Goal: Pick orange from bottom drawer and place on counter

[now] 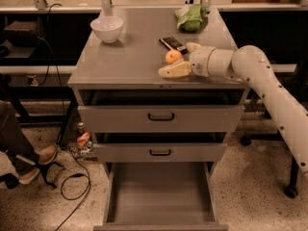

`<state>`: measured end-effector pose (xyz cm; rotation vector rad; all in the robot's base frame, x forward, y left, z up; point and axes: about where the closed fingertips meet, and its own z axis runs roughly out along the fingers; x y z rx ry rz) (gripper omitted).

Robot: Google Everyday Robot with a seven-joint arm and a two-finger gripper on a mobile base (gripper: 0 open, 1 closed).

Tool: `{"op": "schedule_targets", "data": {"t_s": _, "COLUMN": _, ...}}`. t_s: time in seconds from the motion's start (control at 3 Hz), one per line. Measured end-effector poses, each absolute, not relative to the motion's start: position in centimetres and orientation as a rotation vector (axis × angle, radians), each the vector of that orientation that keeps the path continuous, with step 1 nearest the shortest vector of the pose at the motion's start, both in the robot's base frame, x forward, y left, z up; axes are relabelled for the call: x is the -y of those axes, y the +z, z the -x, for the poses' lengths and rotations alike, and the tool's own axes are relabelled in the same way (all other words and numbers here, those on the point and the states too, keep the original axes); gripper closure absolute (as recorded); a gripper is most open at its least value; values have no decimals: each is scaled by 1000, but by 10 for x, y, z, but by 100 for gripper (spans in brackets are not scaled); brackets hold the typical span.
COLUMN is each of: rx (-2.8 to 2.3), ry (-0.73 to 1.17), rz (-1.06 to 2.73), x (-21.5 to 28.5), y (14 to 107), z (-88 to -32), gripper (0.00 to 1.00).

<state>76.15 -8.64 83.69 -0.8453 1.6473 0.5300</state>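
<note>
The orange (173, 57) rests on the counter (125, 57) near its right front. My gripper (181, 58) is over the counter, reaching in from the right. It is open, with one finger (175, 70) in front of the orange and the other (193, 46) behind it. The bottom drawer (159, 191) is pulled out below, and its flat grey floor is bare.
A white bowl (107, 28) stands at the counter's back left and a green bag (191, 17) at the back right. A flat black object (173, 44) lies just behind the orange. The two upper drawers are slightly ajar. A person's foot (36, 160) and cables are on the floor at left.
</note>
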Motion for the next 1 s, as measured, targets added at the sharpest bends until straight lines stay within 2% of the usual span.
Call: {"op": "schedule_targets", "data": {"t_s": 1.0, "rx": -1606, "ry": 596, "rz": 680, "x": 125, "y": 855, "z": -759, "gripper": 0}}
